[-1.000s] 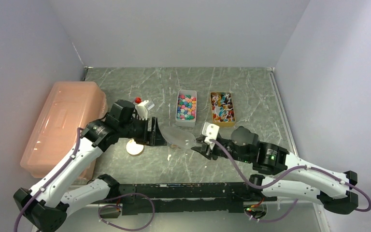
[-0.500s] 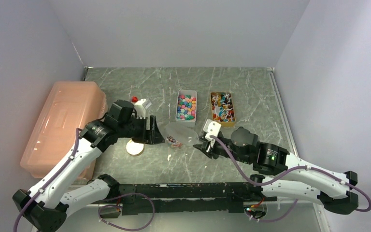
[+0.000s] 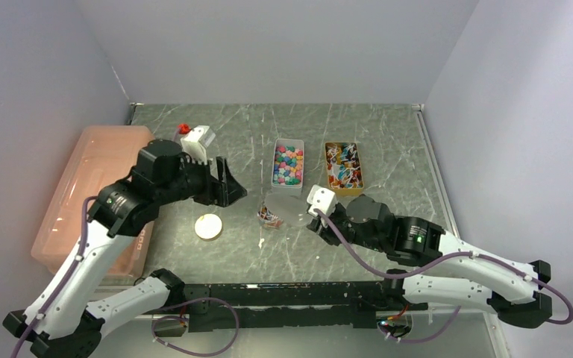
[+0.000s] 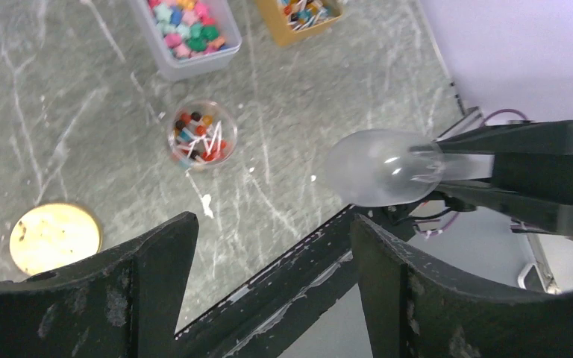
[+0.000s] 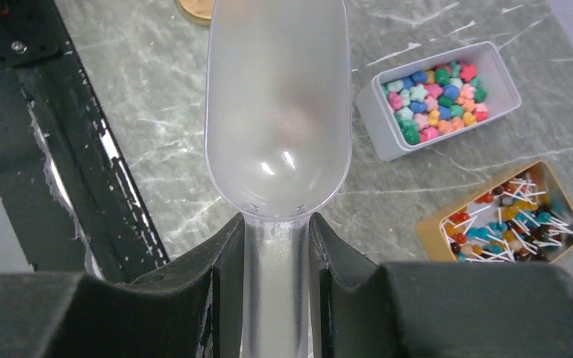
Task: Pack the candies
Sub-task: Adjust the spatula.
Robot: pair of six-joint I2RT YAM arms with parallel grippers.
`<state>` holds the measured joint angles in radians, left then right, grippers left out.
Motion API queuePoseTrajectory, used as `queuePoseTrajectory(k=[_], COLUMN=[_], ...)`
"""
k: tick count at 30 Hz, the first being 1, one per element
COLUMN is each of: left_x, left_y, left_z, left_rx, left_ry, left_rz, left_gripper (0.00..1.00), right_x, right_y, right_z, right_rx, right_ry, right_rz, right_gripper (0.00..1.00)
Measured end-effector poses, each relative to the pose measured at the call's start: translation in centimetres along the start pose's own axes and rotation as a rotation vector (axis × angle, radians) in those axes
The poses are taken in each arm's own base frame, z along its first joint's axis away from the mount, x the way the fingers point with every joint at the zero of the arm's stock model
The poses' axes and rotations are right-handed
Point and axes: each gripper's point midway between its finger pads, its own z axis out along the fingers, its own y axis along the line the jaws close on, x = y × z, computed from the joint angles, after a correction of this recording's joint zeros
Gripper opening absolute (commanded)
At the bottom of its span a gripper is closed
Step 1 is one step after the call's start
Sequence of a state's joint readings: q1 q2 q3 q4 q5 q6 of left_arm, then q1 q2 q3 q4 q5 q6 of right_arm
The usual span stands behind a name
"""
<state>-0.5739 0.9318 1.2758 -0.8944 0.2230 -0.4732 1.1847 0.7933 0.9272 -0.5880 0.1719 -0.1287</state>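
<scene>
Translucent plastic scoop (image 5: 277,97), held by its handle in my right gripper (image 5: 276,250), whose jaws are closed partway and press on both sides of the stem. The bowl projects straight ahead of those fingers. A faint pinkish smudge shows through it, and I cannot tell whether that lies in the scoop or below it.

The candies (image 5: 434,93) fill a grey tray (image 5: 388,142) ahead and to the right of the scoop. A yellow tray (image 5: 433,231) of lollipops (image 5: 511,220) sits nearer, to the right of my right fingers.

My left gripper (image 4: 272,224) hangs above the table (image 3: 358,134) with its jaws spread wide and nothing between them. Beneath and ahead of it stands a small clear cup (image 4: 200,134) holding stick sweets with red and blue heads. A round gold lid (image 4: 51,237) lies flat to the lower left, well apart from the cup.

Progress, as I judge it: the cup is partly loaded and uncapped, while the grey tray looks nearly full. Scooping the candies across and fitting the lid appear to remain.
</scene>
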Motion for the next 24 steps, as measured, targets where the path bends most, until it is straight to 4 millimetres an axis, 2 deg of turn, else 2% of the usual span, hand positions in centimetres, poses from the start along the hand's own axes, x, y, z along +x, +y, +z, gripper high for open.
queuePoseTrajectory(k=[2, 5, 12, 24], left_x=[-1.1, -1.5, -0.4, 2.6], left_y=[-1.1, -2.4, -3.6, -3.7], left_z=[-0.8, -1.2, -0.4, 2.0], left_rx=[0.039, 0.096, 0.178, 0.249], left_ry=[-0.03, -0.037, 0.04, 0.174], left_rz=[0.014, 0.026, 0.016, -0.03], left_gripper=[0.81, 0.81, 0.81, 0.79], right_x=[0.4, 0.5, -0.1, -1.6], right_y=[0.3, 0.8, 1.7, 2.7], right_z=[0.1, 0.0, -0.5, -1.0], right_rx=[-0.021, -0.054, -0.114, -0.182], right_ry=[0.026, 0.046, 0.023, -0.033], right_rz=[-0.009, -0.021, -0.033, -0.043], right_gripper=[0.0, 0.0, 0.0, 0.0])
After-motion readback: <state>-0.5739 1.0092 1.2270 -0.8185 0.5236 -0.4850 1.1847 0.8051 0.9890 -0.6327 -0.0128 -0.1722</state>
